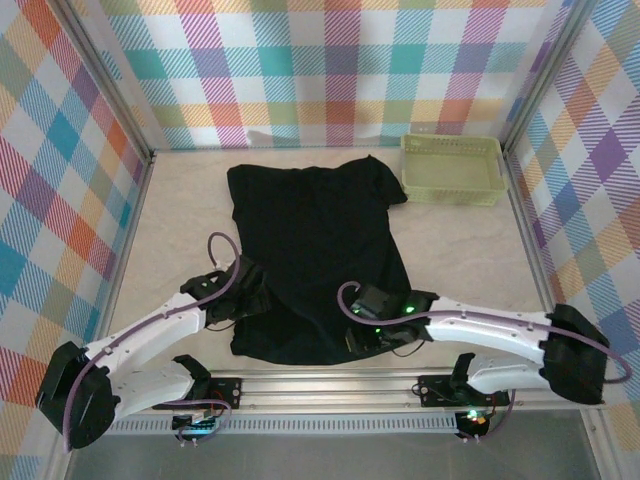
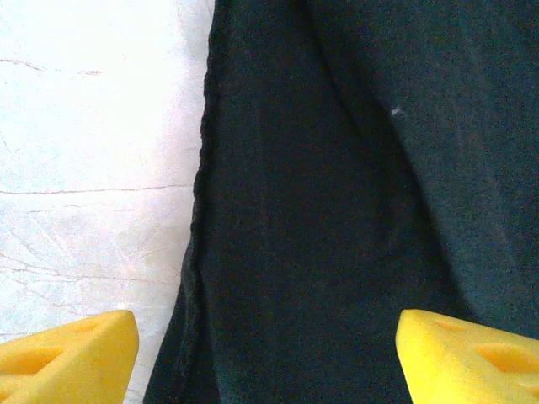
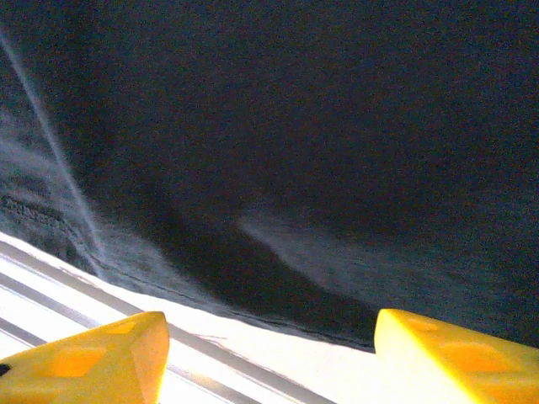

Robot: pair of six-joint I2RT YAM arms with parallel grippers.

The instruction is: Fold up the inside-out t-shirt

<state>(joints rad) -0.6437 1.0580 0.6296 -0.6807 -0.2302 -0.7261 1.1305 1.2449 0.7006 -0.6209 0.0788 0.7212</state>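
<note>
The left gripper (image 2: 265, 358) and right gripper (image 3: 269, 341) hung with fingers apart over the t-shirt (image 1: 310, 240), at its near edges, likely placed to pinch them.

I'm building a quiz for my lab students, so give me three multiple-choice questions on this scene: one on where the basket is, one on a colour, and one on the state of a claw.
1. Where does the basket sit?
A. at the far right corner of the table
B. between the two arms
C. at the near left corner

2. What colour are the fingertips of the left claw?
A. blue
B. yellow
C. grey

3. What state is the right claw in?
A. shut on the basket
B. shut on a sleeve
C. open over the near hem of the t-shirt

Answers:
1 A: the top view shows it in that corner.
2 B: both tips show yellow in the left wrist view.
3 C: its tips stand wide apart, with the hem beneath them.
</note>
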